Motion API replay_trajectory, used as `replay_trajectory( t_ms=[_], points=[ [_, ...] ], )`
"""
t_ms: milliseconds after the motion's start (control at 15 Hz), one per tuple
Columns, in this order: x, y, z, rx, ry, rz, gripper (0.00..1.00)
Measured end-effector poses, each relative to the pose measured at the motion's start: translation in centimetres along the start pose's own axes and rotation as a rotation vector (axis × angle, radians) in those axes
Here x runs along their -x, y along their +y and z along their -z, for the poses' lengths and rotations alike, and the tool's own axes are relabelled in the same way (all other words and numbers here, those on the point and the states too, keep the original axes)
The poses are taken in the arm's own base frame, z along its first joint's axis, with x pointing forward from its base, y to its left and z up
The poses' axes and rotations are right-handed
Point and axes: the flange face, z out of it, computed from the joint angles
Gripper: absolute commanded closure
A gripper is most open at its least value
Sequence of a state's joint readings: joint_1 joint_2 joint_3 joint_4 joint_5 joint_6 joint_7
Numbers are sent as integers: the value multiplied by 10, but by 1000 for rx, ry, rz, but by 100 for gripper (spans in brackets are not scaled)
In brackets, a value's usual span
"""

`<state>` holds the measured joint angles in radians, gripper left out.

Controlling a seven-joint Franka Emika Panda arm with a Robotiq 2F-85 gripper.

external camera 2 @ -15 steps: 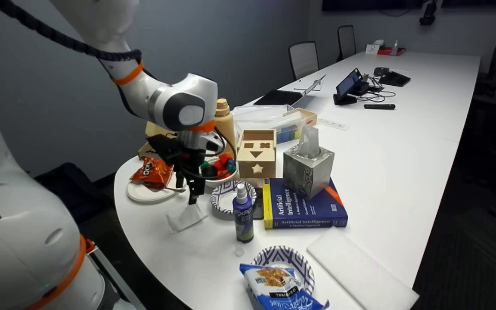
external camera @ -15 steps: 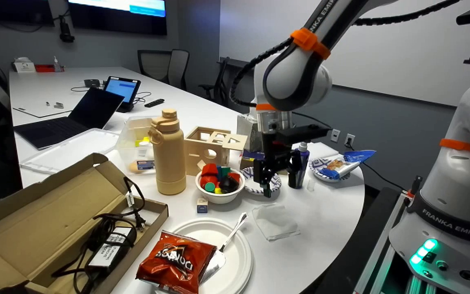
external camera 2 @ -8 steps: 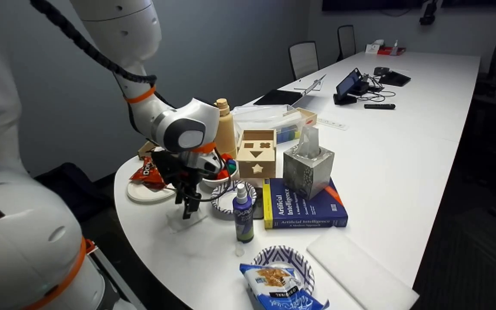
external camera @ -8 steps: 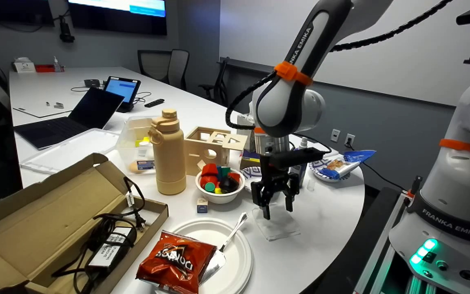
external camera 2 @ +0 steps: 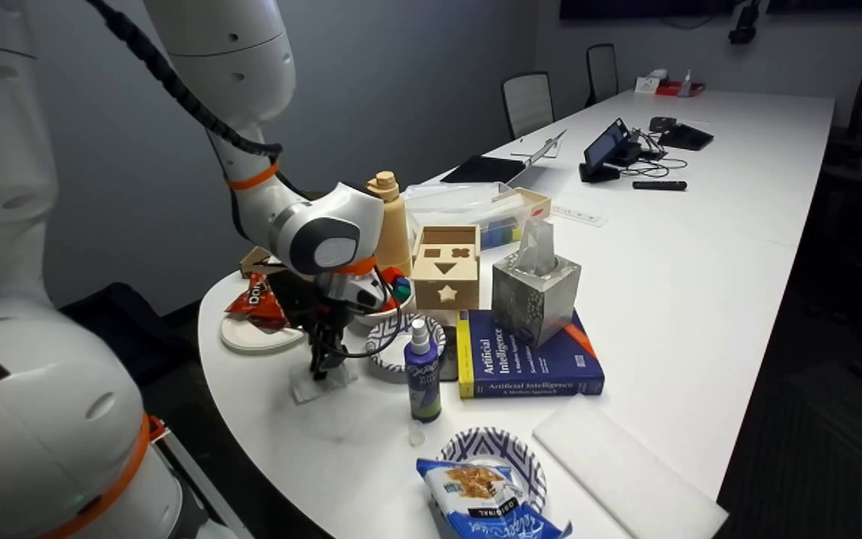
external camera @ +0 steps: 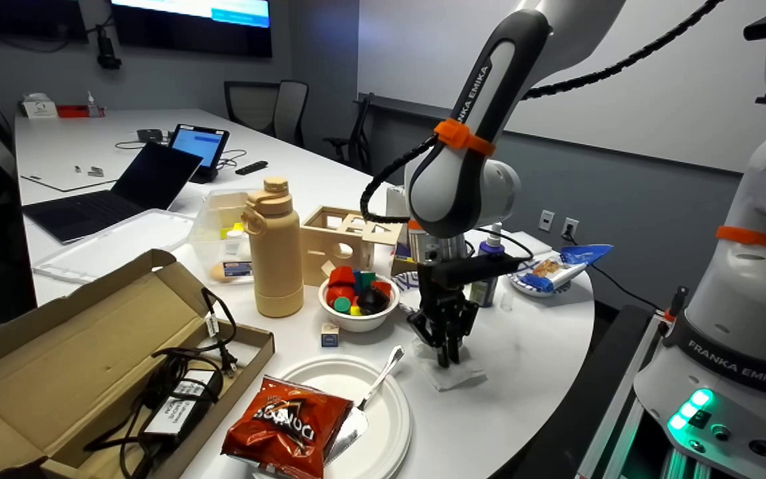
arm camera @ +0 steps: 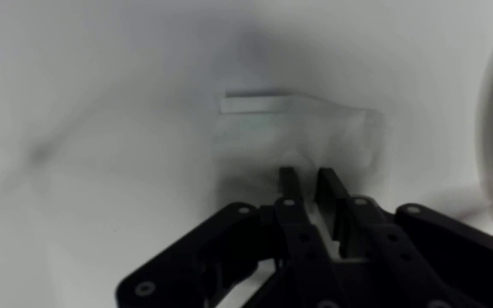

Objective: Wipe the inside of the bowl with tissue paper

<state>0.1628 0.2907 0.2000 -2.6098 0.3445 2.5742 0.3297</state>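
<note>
A thin white tissue (external camera: 451,380) lies on the table, also in the wrist view as a tissue (arm camera: 250,132) with creases running toward my fingertips. My gripper (external camera: 449,361) points down over its middle, fingertips at or very near the paper. The fingers (arm camera: 289,182) stand close together, with a narrow gap still showing. Whether tissue is caught between them is too blurred to tell. A white bowl (external camera: 358,324) full of coloured blocks sits behind the tissue. Beside it lies a shallow blue-patterned dish (external camera 2: 384,363), partly hidden by the spray bottle and cable.
A purple spray bottle (external camera 2: 423,378) stands near the dish. The tissue box (external camera 2: 536,296) rests on a blue book (external camera 2: 528,374). A round white plate (external camera: 389,426) carries a red chip bag and a cake server. A tan bottle (external camera: 278,259) and wooden box (external camera: 330,243) stand behind.
The gripper has come down onto the tissue, and its fingers have moved from wide apart to nearly together. The tissue has shifted slightly and looks more rumpled.
</note>
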Motion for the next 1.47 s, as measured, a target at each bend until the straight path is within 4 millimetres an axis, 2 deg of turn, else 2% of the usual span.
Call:
replay_trajectory(
  t_ms=[667, 867, 1133, 1467],
  points=[
    [1, -4, 5, -23, 4, -23, 99],
    [5, -5, 21, -32, 22, -35, 99],
    [12, -2, 54, -43, 73, -94, 99],
    [6, 5, 83, -32, 158, -150, 99]
  ],
)
